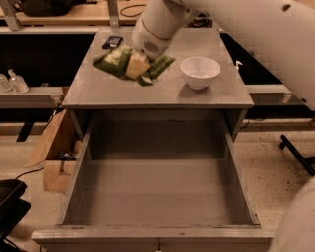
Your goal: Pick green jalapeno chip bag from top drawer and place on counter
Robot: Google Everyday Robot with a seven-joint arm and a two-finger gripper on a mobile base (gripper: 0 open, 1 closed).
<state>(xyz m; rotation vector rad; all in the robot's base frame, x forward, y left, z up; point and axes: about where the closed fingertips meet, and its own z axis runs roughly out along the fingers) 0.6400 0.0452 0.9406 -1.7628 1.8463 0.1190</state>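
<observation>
My gripper (138, 65) is shut on the green jalapeno chip bag (115, 60) and holds it above the middle-left of the grey counter (98, 88). The bag is crumpled, green with pale patches, and hangs under the white wrist. My white arm reaches in from the upper right. The top drawer (157, 197) is pulled fully open below the counter and its grey floor is bare.
A white bowl (200, 72) stands on the right of the counter. A small flat black object (112, 42) lies at the counter's far left. A tan workbench (74, 12) runs behind. Cardboard boxes (54, 162) sit on the floor to the left.
</observation>
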